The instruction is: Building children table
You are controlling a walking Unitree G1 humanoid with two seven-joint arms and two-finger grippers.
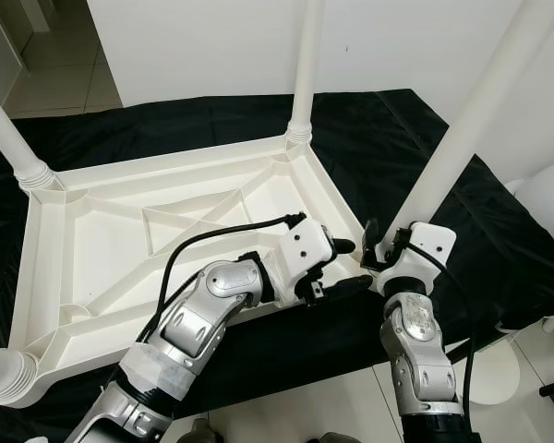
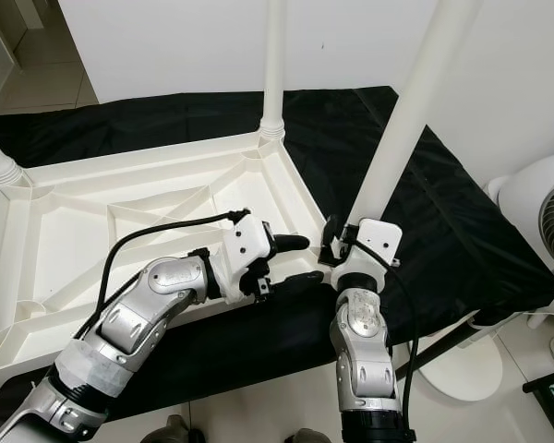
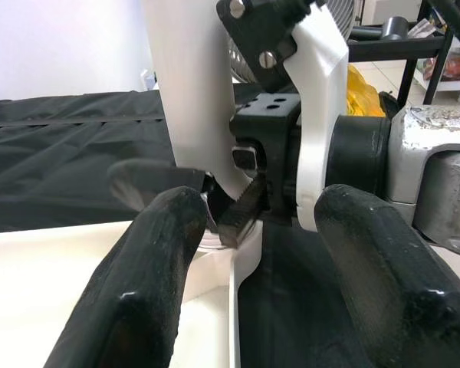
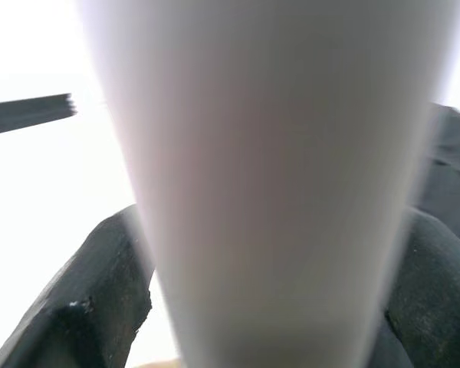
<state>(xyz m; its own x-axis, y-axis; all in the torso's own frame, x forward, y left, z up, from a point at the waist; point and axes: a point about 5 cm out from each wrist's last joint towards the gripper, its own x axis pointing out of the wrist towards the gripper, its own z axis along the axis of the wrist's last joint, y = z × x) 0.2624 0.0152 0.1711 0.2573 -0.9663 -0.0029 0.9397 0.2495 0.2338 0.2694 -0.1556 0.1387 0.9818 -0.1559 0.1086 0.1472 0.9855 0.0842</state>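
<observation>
The white plastic table top (image 1: pixel 120 249) lies upside down on a black cloth (image 1: pixel 499 249) that covers the work surface, with its ribbed underside facing up. At the far-left corner a white leg (image 1: pixel 9 138) stands in its socket; a further leg base (image 1: pixel 5 374) is seated at the near-left corner, and a third leg (image 1: pixel 305 65) rises upright from the far-right corner. The left gripper (image 1: pixel 349 263) is positioned over the near-right edge of the table top, its two black fingers (image 3: pixel 149 284) spread apart and holding nothing; in the left wrist view the fingers point toward the near-right corner socket and the right gripper's mount. Just to the right, the fourth leg (image 1: pixel 471 120) stands at the near-right corner, leaning up and away to the right. The right gripper (image 1: pixel 377 249) is open around the lower part of this leg, just above the corner of the table top; the right wrist view shows the leg (image 4: pixel 268 184) running between the two black fingers (image 4: pixel 84 307), one on each side of it. Whether the leg's foot is fully seated in its socket cannot be determined. At the far right, beside the cloth, part of a white fan (image 2: pixel 545 212) stands on the tiled floor (image 1: pixel 55 74).
</observation>
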